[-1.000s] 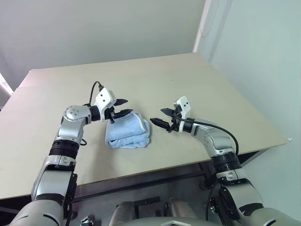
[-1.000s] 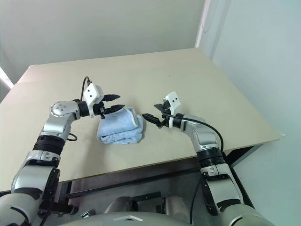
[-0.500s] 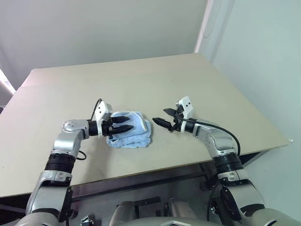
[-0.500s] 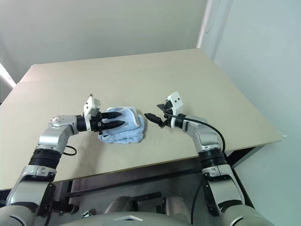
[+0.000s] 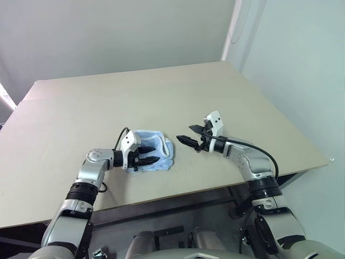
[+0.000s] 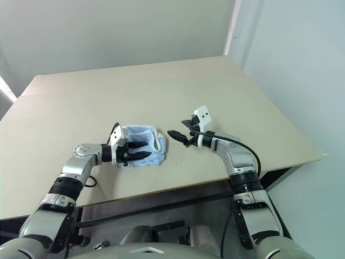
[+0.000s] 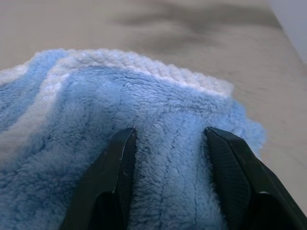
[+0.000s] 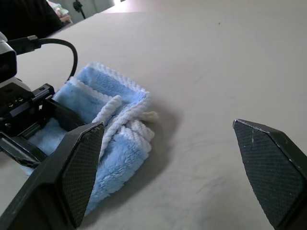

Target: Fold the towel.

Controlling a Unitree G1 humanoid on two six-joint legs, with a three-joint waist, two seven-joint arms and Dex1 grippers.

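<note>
- Left gripper (image 5: pixel 146 155) lies low over the table (image 5: pixel 64 124), pointing toward the robot's right, its black fingers (image 7: pixel 115 177) resting on top of the towel (image 5: pixel 153 141).
- Left jaws: part-open, a moderate gap between them. They press into the pile from above with nothing pinched between them; in the left wrist view blue terry shows between and around both fingers.
- Towel: light blue, bunched into a small folded bundle on the tan table, near the front edge, between the two grippers. Whitish stitched border shows along the far side and at the end nearer the right arm, where the layers stack in rolled edges.
- A black cable (image 5: pixel 119 138) loops up from the left wrist behind the gripper.
- Right gripper (image 5: pixel 190 135) hangs above the table just beside the towel's right end, not touching it, pointing toward the towel.
- Right jaws: spread wide, empty; in the right wrist view bare table lies between the fingers.
</note>
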